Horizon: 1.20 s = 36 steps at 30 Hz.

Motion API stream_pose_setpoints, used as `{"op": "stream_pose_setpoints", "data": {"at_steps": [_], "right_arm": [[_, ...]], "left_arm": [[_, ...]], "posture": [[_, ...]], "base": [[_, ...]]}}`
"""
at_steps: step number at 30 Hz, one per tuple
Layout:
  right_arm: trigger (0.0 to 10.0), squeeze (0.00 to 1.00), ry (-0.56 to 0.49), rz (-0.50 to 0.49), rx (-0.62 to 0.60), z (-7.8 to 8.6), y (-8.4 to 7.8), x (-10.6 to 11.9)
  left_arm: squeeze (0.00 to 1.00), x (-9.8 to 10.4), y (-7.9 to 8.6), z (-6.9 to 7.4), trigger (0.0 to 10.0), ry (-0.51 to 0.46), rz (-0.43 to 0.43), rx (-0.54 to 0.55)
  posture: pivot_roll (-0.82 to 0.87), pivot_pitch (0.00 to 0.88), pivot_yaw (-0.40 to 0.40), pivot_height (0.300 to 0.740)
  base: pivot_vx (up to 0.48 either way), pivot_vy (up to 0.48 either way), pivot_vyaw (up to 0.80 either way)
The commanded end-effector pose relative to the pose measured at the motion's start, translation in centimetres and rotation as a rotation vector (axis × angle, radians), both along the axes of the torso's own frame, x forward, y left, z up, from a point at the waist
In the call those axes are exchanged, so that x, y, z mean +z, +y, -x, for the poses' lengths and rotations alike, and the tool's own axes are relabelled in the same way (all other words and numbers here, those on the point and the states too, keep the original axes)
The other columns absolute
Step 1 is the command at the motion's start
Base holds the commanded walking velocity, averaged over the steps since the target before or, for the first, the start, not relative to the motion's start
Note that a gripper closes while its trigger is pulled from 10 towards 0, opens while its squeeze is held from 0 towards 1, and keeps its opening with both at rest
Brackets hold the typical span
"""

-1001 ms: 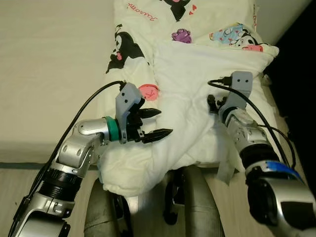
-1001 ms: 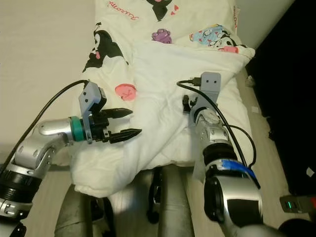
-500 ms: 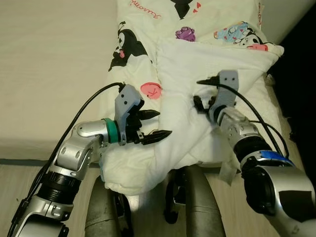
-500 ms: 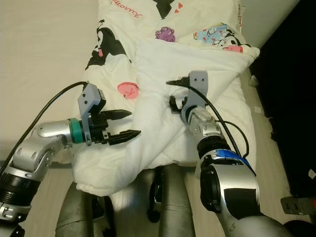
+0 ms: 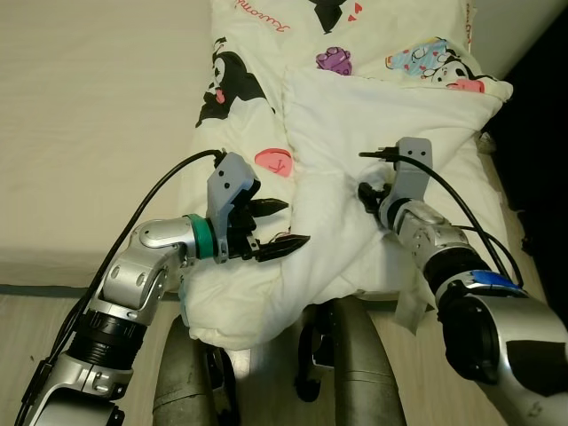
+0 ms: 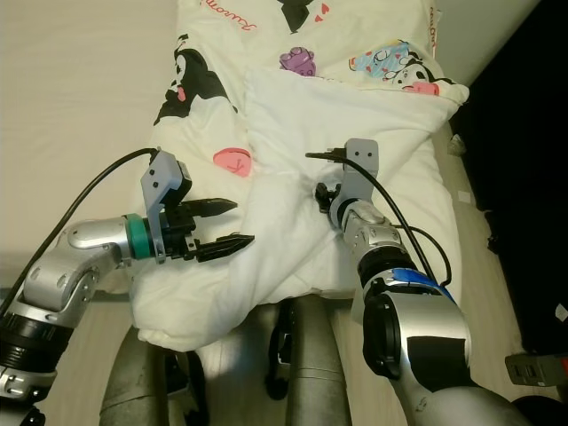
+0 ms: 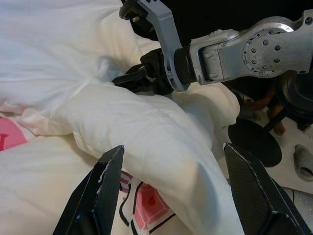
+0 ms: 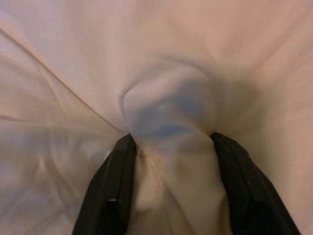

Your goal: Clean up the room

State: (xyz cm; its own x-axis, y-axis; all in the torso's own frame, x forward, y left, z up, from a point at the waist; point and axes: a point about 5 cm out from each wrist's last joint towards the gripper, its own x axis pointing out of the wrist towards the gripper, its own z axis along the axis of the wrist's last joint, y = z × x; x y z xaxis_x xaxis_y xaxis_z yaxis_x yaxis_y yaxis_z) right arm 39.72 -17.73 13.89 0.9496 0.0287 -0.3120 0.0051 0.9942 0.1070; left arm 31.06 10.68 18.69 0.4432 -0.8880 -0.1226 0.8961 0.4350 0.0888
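A white quilt (image 5: 355, 115) with cartoon prints lies folded over on the bed, its plain white underside on top. My right gripper (image 5: 366, 191) presses into the middle of that white layer. In the right wrist view the right gripper (image 8: 171, 142) is shut on a bunched fold of the quilt (image 8: 166, 112). My left gripper (image 5: 295, 222) is open, hovering just over the quilt's near left part with nothing between its fingers. The left wrist view looks across the quilt (image 7: 146, 127) past the open left gripper (image 7: 173, 147) to the right gripper (image 7: 128, 78).
A beige bed sheet (image 5: 89, 106) spreads to the left of the quilt. The bed's near edge meets a pale wooden floor (image 5: 27, 355). A dark gap (image 5: 541, 133) runs along the bed's right side, with a slipper (image 7: 305, 161) on the floor there. My legs (image 5: 355, 373) stand against the bed.
My right gripper has shifted slightly left across the white layer, its wrist turning, with the fabric bunched in it. The left arm has barely moved. The camera has shifted a little.
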Motion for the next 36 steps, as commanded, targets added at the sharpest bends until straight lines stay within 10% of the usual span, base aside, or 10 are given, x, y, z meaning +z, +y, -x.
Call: {"op": "stream_pose_setpoints", "data": {"at_steps": [1, 24, 25, 26, 27, 33, 36], "right_arm": [[0.0, 0.0, 0.049, -0.013, -0.042, 0.6, -0.9, -1.2], [0.0, 0.0, -0.012, 0.097, -0.066, 0.6, -2.2, -0.7], [4.2, 0.0, -0.034, 0.139, -0.081, 0.5, -2.4, -0.3], [4.2, 0.0, -0.034, 0.139, -0.081, 0.5, -2.4, -0.3], [10.0, 0.0, -0.06, 0.159, -0.1, 0.4, -2.6, 0.1], [10.0, 0.0, -0.163, 0.082, -0.221, 0.9, -2.4, 0.3], [10.0, 0.0, -0.224, -0.054, -0.416, 4.6, -1.4, -1.3]], "left_arm": [[0.0, -0.5, -0.3, 0.4, 10.0, 0.021, -0.001, -0.013], [0.0, -0.5, -0.9, 0.2, 10.0, 0.017, 0.005, -0.032], [0.0, -0.5, -0.9, 0.1, 10.0, 0.016, 0.006, -0.032], [0.0, -0.5, -0.9, 0.1, 10.0, 0.016, 0.006, -0.032], [0.0, -0.5, -0.9, 0.2, 10.0, 0.015, 0.007, -0.033], [0.0, -0.6, -0.9, 0.1, 10.0, 0.015, 0.005, -0.033], [0.0, -0.3, -0.9, -0.3, 10.0, 0.007, 0.0, -0.036]], "posture": [[-0.01, 0.295, -0.022, 0.61], [-0.04, 0.273, -0.022, 0.61], [-0.04, 0.273, -0.028, 0.61], [-0.04, 0.273, -0.028, 0.61], [-0.05, 0.276, -0.033, 0.61], [-0.06, 0.282, -0.039, 0.61], [-0.06, 0.285, -0.041, 0.61]], "base": [[0.0, 0.0, 0.0], [0.0, 0.0, 0.0], [0.0, 0.0, 0.0], [0.0, 0.0, 0.0], [0.0, 0.0, 0.0], [0.0, 0.0, 0.0], [0.0, 0.0, 0.0]]}}
